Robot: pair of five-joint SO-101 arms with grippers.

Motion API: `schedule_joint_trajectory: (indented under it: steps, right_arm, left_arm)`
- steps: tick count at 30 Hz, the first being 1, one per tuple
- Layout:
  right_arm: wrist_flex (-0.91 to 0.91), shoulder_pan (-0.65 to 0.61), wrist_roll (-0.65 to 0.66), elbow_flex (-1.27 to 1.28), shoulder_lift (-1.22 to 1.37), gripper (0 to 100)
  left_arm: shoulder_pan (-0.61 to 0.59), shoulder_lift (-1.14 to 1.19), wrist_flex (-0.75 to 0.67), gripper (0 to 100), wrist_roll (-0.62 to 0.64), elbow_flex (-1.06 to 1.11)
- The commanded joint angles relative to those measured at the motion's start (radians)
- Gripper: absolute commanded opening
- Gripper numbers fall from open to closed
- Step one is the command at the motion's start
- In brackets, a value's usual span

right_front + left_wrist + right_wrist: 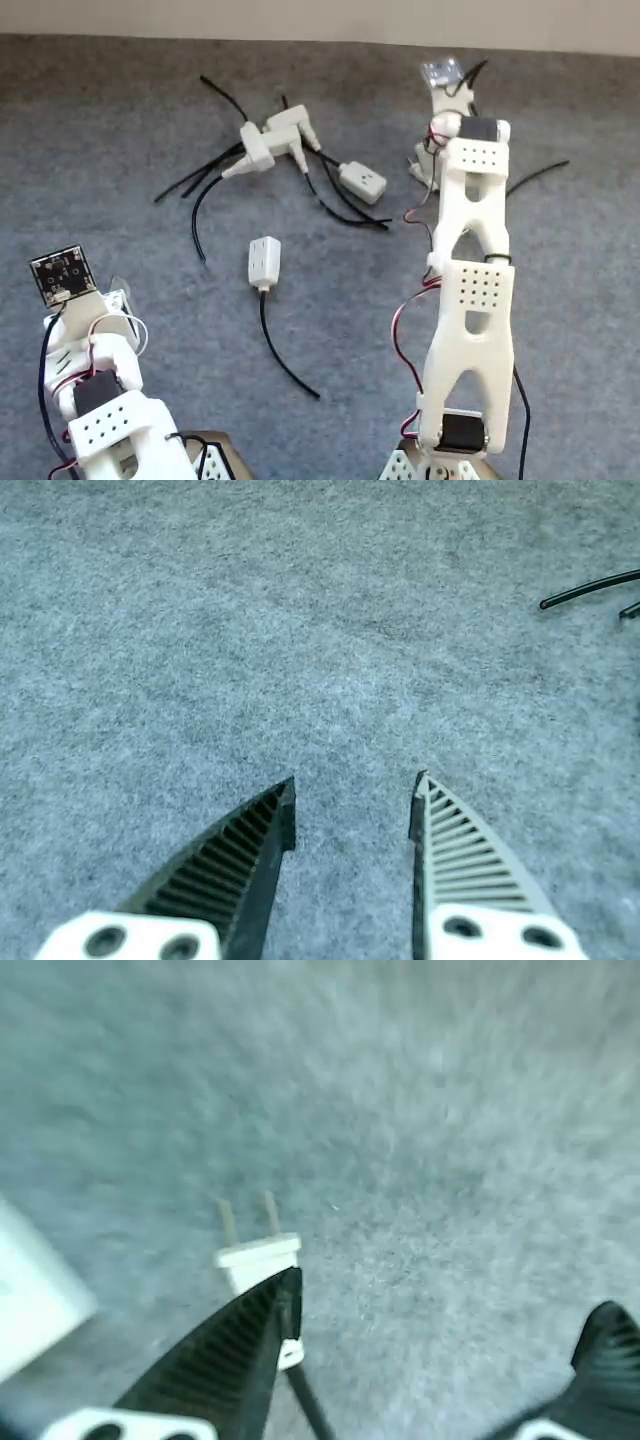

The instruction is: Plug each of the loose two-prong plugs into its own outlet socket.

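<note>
1. right gripper (448, 1293): jaws wide, empty; plug (258, 1252) lies on the carpet (450, 1140) against one fingertip, outside the gap, prongs pointing away.
2. left gripper (355, 778): jaws partly open, empty, farther off.

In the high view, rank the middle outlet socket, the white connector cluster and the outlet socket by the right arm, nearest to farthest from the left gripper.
1. Middle outlet socket, in the centre, closest to the left gripper.
2. White connector cluster, farther back, toward the top.
3. Outlet socket by the right arm, farthest across.
</note>
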Motion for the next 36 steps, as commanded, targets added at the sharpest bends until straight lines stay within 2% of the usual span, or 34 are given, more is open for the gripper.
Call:
schedule_joint_trajectory:
  steps: [1, 5, 11, 25, 27, 32, 36]
  right_arm:
    - [0.079, -0.024, -0.008, -0.165, -0.028, 39.9]
    - [0.077, -0.053, -0.008, -0.154, -0.025, 39.3]
    - [-0.033, -0.074, -0.008, 0.053, -0.025, 28.4]
    - [-0.226, -0.062, -0.003, 0.315, 0.025, 27.6]
    - [-0.237, -0.062, -0.003, 0.315, 0.061, 23.1]
    - [-0.239, -0.050, -0.008, 0.312, 0.070, 1.8]
    - [-0.239, -0.035, -0.008, 0.239, 0.050, 0.8]
  left_arm:
    - [0.021, -0.013, -0.014, 20, 0.000, -0.016]
    - [0.021, -0.013, -0.014, 20, 0.000, -0.016]
    - [0.021, -0.013, -0.014, 20, 0.000, -0.015]
    - [0.021, -0.013, -0.014, 20, 0.000, -0.015]
    - [0.021, -0.013, -0.014, 20, 0.000, -0.015]
    - [0.021, -0.013, -0.014, 20, 0.000, -0.015]
    - [0.021, -0.013, -0.014, 20, 0.000, -0.015]
